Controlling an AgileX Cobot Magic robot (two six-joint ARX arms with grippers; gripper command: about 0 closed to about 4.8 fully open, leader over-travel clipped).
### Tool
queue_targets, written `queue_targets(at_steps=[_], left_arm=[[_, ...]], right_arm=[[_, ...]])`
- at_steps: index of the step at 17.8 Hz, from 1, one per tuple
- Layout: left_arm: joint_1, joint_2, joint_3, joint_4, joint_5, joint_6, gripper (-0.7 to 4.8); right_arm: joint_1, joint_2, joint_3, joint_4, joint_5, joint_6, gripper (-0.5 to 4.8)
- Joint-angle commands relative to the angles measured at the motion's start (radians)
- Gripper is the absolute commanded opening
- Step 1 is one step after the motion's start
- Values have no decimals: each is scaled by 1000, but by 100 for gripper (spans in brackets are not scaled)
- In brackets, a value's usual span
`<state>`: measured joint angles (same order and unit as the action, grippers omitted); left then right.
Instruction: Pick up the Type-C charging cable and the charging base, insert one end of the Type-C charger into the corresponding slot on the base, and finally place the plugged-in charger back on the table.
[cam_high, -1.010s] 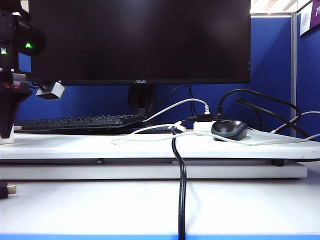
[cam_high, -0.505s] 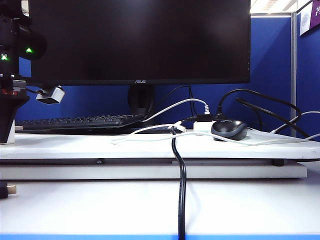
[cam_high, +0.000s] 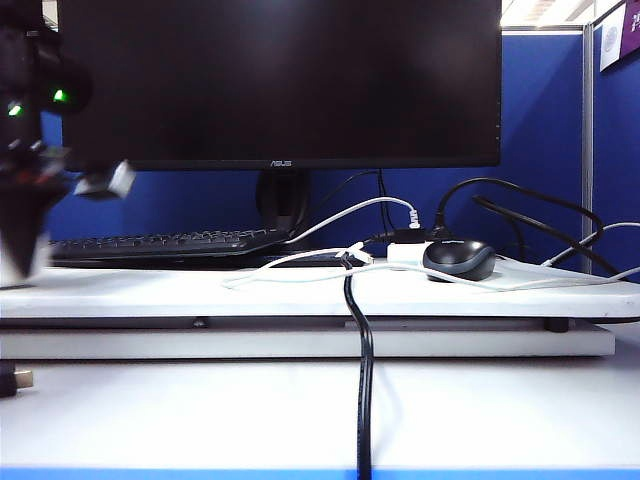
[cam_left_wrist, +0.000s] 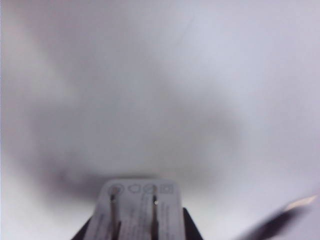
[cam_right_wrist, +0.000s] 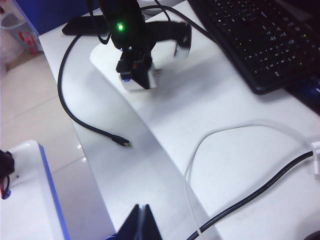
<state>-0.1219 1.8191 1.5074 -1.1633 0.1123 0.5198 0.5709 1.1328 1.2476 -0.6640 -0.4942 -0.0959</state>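
Observation:
The charging base (cam_left_wrist: 140, 207), a small white block with two metal prongs on the face I see, sits between the black fingers (cam_left_wrist: 192, 229) of my left gripper (cam_left_wrist: 139, 227), which is shut on it. In the right wrist view that left gripper (cam_right_wrist: 136, 75) holds the charging base (cam_right_wrist: 139, 81) over the table's rounded corner. Its slot is hidden. The Type-C charging cable (cam_high: 300, 277) lies across the table (cam_high: 150, 296), looping as a thin black cord (cam_right_wrist: 225, 131). My right gripper (cam_right_wrist: 142, 211) is shut and empty, above the table's front edge, out of the exterior view.
A black keyboard (cam_high: 150, 243) lies under the monitor (cam_high: 280, 80). A dark mouse (cam_high: 459, 259) and a flat white box (cam_high: 405, 250) with plugs sit at the middle right. A thick black cable (cam_high: 364, 380) hangs over the front edge. The charging cable's plug (cam_right_wrist: 122, 141) lies near the left corner.
The left arm at the far left now shows blurred, and its small grey camera box has shifted slightly. Cable, mouse and keyboard lie as before.

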Motion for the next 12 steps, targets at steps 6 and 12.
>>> queue_targets(at_steps=[6, 12], left_arm=[[-1, -46, 285, 38, 644, -293, -6], [-1, -60, 393, 186, 953, -542, -6]], right_arm=[[-1, -1, 3, 9, 146, 29, -1], [-2, 125, 18, 80, 312, 10, -1]])
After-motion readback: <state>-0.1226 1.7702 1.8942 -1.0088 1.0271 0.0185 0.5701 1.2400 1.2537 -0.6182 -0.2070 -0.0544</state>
